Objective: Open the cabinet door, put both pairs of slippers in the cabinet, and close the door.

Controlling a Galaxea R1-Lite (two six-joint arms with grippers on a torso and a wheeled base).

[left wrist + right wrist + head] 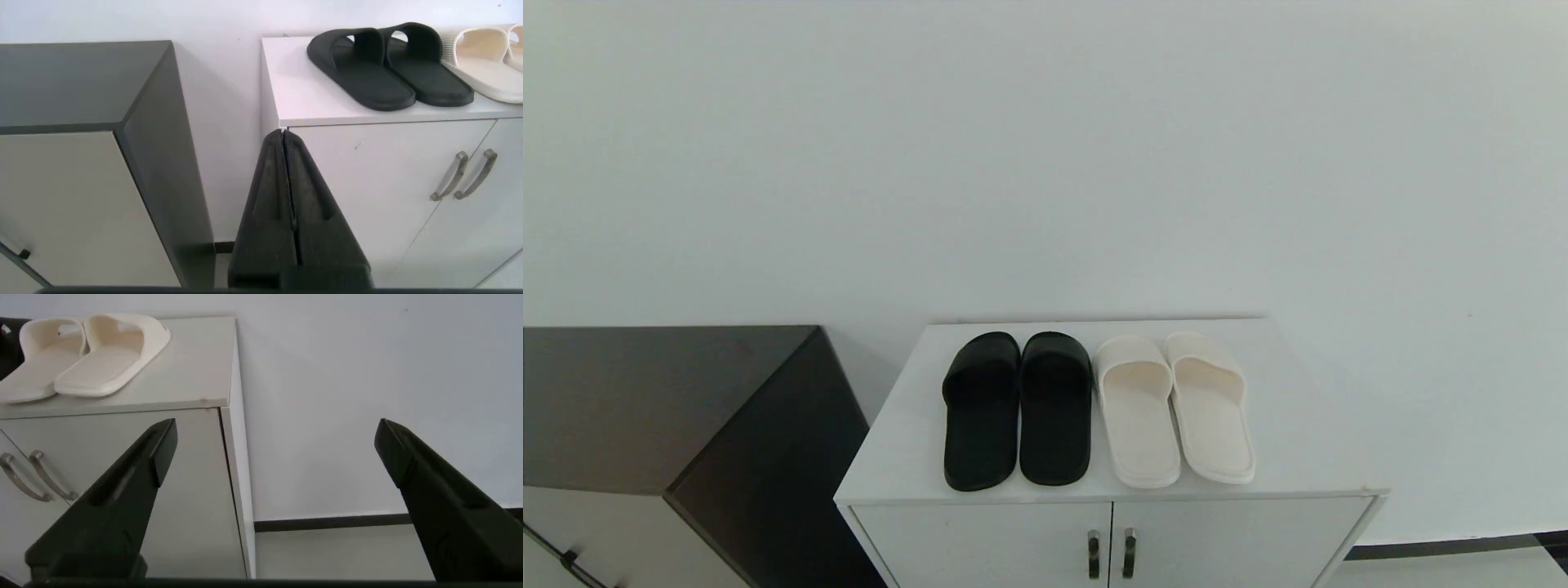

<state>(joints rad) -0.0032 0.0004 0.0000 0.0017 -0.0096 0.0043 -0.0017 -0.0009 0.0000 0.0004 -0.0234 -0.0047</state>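
- White cabinet (pixel 890 457): both doors are shut and the handles (pixel 1093 554) untouched, so I judge nothing is done yet.
- Black slippers (pixel 1017 408) and cream slippers (pixel 1174 408) lie side by side on its top, black pair left.
- Opening, loading and closing all remain.
- My left pincer (pixel 283 135) is pressed together, low before the cabinet's left near corner.
- My right pincer (pixel 276 433) is spread wide and empty, low off the cabinet's right side.
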